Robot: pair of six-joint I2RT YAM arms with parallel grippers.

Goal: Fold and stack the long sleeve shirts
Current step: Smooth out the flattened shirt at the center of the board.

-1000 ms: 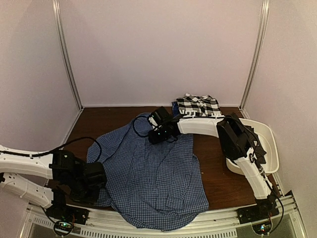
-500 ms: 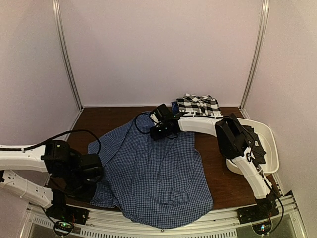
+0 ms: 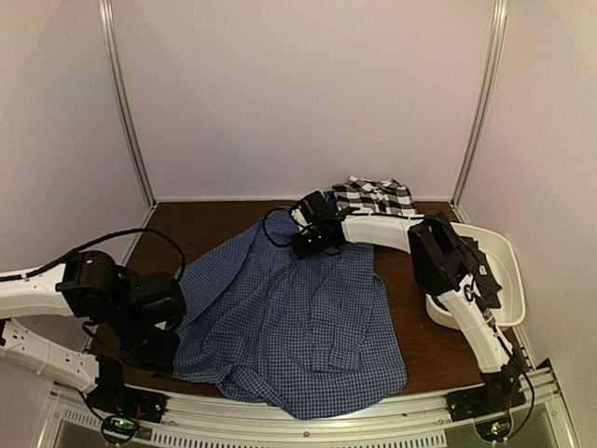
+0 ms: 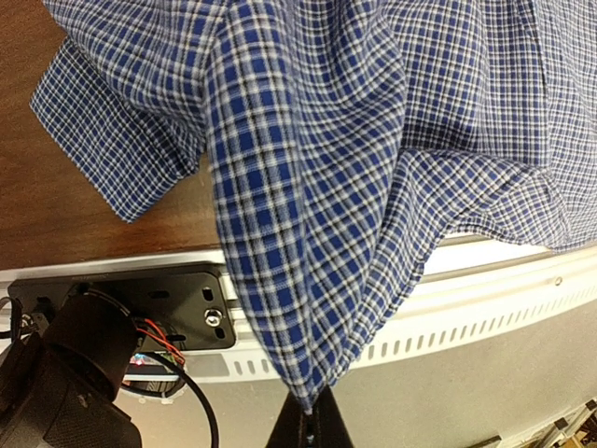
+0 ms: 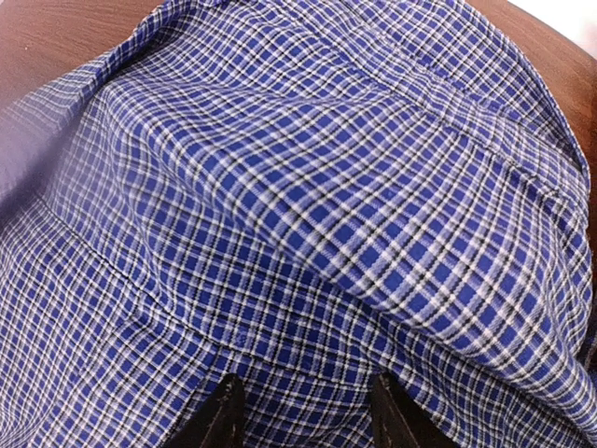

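Observation:
The blue-and-white fine-check shirt (image 3: 298, 322) lies spread over the middle of the table, its hem hanging past the front edge. My left gripper (image 3: 175, 315) is at the shirt's left side, shut on a fold of its edge, and the cloth (image 4: 308, 233) hangs from the closed fingertips (image 4: 300, 431). My right gripper (image 3: 305, 243) rests on the shirt's far end with its fingers (image 5: 222, 415) apart and flat check cloth (image 5: 308, 280) between them. A black-and-white large-check shirt (image 3: 375, 198) lies folded at the back.
A white plastic tub (image 3: 508, 266) stands at the right edge, partly behind my right arm. The metal rail (image 4: 522, 299) and the left arm's base plate (image 4: 140, 313) run along the table's front edge. Bare brown tabletop (image 3: 187, 229) shows at the back left.
My left gripper has lifted the shirt's edge. My right gripper has moved back and right. The shirt has shifted back and right and spread wider.

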